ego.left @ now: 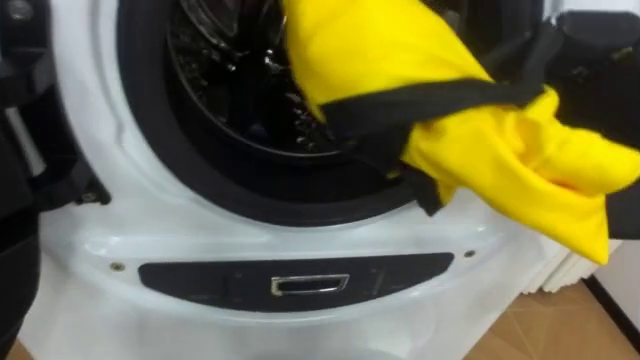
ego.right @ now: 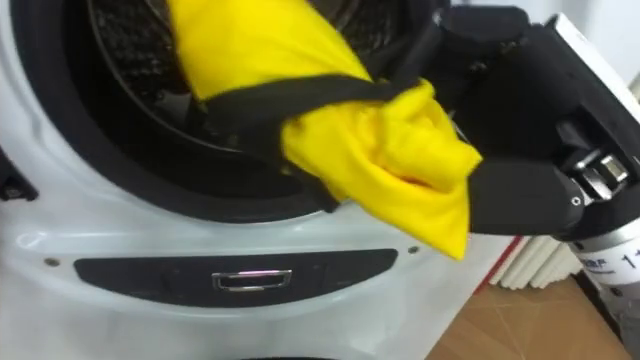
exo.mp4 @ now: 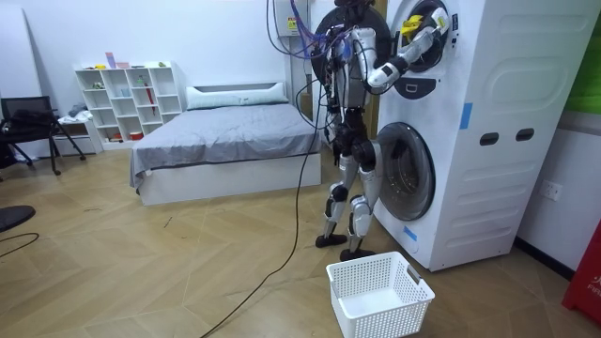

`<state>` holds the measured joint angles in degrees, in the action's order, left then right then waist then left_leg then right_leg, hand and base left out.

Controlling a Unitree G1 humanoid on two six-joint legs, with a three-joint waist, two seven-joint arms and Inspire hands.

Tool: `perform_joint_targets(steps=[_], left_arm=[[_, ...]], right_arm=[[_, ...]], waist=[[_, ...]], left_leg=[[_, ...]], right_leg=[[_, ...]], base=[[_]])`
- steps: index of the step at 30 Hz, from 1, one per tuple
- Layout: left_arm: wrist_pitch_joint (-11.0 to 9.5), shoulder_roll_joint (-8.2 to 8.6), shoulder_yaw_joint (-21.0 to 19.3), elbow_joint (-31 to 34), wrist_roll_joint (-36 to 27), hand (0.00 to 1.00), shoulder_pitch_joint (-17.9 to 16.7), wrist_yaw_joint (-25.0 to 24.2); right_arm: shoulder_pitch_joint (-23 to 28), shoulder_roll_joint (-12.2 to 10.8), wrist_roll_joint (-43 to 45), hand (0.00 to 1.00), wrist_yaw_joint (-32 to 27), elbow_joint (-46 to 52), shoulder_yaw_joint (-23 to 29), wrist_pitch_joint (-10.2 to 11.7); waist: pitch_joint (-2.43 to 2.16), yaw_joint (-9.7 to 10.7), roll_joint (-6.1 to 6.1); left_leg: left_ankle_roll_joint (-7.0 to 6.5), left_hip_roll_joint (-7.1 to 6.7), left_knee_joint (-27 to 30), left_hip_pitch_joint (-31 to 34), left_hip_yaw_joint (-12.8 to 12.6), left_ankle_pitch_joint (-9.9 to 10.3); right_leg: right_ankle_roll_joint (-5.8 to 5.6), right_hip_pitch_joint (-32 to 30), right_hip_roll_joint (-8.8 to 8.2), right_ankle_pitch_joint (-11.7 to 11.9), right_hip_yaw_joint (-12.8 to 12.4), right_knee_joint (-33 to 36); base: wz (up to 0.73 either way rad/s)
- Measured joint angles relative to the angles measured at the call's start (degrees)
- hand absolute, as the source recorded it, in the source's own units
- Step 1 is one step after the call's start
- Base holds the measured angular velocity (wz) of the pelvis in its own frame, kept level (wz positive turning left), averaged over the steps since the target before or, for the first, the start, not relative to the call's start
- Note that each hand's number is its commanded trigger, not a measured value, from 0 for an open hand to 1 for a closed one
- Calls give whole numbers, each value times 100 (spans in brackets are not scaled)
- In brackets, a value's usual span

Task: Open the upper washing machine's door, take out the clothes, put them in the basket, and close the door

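Yellow cloth with black trim, draped across the drum mouth and over the dark seal toward the right, lower end bunched against the right hand. Hand black, raised at the opening's right edge, touching the cloth and partly covered by it; cannot tell how it grips. Below the opening, white washer front with a dark panel.

From the room view: standing upright, close against a tall white stack of 2 machines, right arm lifted to the upper drum, yellow showing there. White basket on the wood floor near the feet, before the lower door. Bed and shelf well behind.
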<state>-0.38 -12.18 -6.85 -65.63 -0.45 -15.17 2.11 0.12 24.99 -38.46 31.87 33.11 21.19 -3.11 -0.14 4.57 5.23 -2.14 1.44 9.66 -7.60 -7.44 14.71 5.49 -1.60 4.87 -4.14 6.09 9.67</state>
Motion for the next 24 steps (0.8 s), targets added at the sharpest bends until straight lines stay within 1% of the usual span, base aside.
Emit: perform_joint_targets(steps=[2,4,5,7,10,13,15,16,17,18,19,20,21,23,24], left_arm=[[0,1,0,35,3,0,1,2],[0,4,-1,36,8,0,1,3],[-1,3,-2,31,12,0,2,8],[-1,2,-9,25,11,0,3,22],[-3,2,-39,24,11,0,39,49],[-3,0,-59,24,83,0,58,75],[-3,0,-81,23,116,0,59,75],[-3,0,-92,6,116,0,39,73],[-3,-1,-97,-9,116,0,69,69],[-5,-3,-101,-4,116,0,97,63],[-8,-3,-101,-1,119,0,97,63],[-8,-2,-123,-5,130,0,89,63],[-8,1,-149,-9,133,0,87,64],[-8,-3,-269,-28,137,0,74,68],[-8,-8,-319,-39,137,0,76,70]], right_arm=[[144,0,2,100,-42,-5,135,0],[174,-1,5,100,-112,-4,155,0],[173,-1,4,100,-132,-4,176,0],[173,-1,3,100,-168,-1,242,0],[173,3,2,100,-231,-1,445,0],[179,13,-3,100,-331,-1,506,0],[180,14,-4,100,-362,-1,515,1],[203,14,-19,100,-388,-1,538,0],[269,14,-33,100,-432,-1,597,0],[339,13,-31,100,-467,0,678,0],[356,14,-30,100,-478,0,710,0],[406,13,-31,100,-514,-4,762,1],[451,13,-32,100,-520,-5,793,1],[704,12,-31,100,-532,-53,945,1],[835,11,-31,100,-553,-127,1014,2]], waist=[[-5,51,-34],[-13,85,-67],[-10,132,-83],[-11,155,-107],[-9,182,-110],[-6,185,-112],[-6,240,-110],[-6,328,-111],[-6,364,-114],[-5,384,-119],[0,382,-128],[5,408,-146],[5,424,-153],[13,489,-173],[9,548,-182]], left_leg=[[5,5,-7,2,-31,6],[8,7,-13,4,-72,8],[8,9,-17,2,-92,8],[9,14,-20,-8,-153,9],[18,22,-40,-31,-232,15],[41,67,-43,-85,-410,64],[55,88,-41,-110,-492,82],[57,93,-37,-110,-501,85],[59,95,-36,-112,-532,90],[61,103,-37,-117,-631,105],[65,113,-32,-117,-691,116],[71,129,-25,-113,-818,138],[77,138,-18,-106,-864,151],[99,180,3,-111,-1074,199],[113,191,4,-116,-1151,215]], right_leg=[[2,-19,14,0,-38,4],[5,-47,26,3,-85,17],[6,-55,29,3,-99,24],[9,-70,42,5,-143,33],[14,-86,70,13,-209,38],[34,-88,141,27,-366,54],[42,-94,176,31,-434,68],[45,-98,181,32,-443,72],[46,-114,191,32,-472,86],[46,-159,225,33,-580,113],[50,-176,243,44,-625,118],[54,-213,285,67,-733,121],[55,-234,304,78,-780,122],[67,-277,383,108,-955,127],[73,-300,419,112,-1032,143]], base=[[-10],[-12],[-10],[-13],[-15],[-28],[-22],[-10],[-22],[-31],[-48],[-43],[-53],[-48],[-36]])
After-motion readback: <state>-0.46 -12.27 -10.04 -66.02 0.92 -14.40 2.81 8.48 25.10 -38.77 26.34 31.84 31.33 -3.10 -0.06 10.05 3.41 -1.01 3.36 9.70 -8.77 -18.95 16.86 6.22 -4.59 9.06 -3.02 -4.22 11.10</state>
